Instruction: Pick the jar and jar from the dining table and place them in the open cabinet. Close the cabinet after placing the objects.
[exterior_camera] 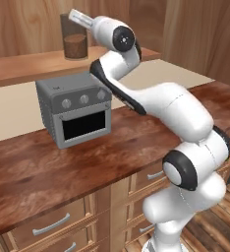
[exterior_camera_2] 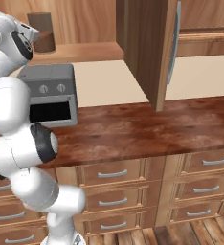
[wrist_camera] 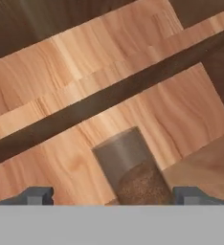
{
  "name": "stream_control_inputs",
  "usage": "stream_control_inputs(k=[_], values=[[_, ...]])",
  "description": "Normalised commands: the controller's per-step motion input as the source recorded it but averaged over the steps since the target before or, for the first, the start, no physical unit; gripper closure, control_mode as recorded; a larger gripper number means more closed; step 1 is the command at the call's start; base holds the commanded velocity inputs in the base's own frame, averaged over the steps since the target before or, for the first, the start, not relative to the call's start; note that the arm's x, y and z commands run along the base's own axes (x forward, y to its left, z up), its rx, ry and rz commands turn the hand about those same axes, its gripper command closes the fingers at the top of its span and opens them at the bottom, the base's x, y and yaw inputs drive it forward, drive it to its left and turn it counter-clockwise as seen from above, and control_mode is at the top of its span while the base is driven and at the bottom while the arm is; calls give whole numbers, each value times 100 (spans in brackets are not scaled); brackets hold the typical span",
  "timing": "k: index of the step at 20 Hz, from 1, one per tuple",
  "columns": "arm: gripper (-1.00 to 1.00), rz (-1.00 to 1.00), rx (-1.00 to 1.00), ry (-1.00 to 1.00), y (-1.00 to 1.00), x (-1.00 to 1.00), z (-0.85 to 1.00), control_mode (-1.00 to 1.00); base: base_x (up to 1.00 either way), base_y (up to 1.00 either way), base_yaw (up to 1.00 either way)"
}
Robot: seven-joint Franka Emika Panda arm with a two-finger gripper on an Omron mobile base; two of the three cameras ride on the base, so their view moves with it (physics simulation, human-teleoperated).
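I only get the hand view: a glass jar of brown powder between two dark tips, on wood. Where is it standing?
Observer: The jar stands on a wood shelf, above and behind a grey oven.
Operator: Is the hand low beside it?
Observer: No, the open gripper is up at the jar's top.
Operator: Is any cupboard door open nearby?
Observer: Yes, a door with a long silver handle stands open to the jar's right.

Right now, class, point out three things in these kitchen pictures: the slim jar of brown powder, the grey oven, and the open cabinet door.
slim jar point(exterior_camera: 75, 42): left base view, on its powder-filled lower body.
grey oven point(exterior_camera: 84, 124): left base view, on its dark front window.
cabinet door point(exterior_camera_2: 147, 52): right base view, on its wooden panel.
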Motion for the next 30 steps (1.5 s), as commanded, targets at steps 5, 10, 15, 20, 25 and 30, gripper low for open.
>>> stream_control_inputs(k=[5, 10, 15, 20, 25, 30], values=[[-100, 9, -52, 38, -74, -100, -9, -100, 0, 0, 0], [-100, 37, -42, 56, -28, -71, -19, -100, 0, 0, 0], [-100, 17, -60, 90, -52, -39, -72, -100, 0, 0, 0], [-100, -22, -60, 69, -75, -29, -76, -100, 0, 0, 0], [-100, -22, -21, 12, -66, -98, -19, -100, 0, 0, 0], [-100, -17, 1, -22, -39, -100, -1, -100, 0, 0, 0]])
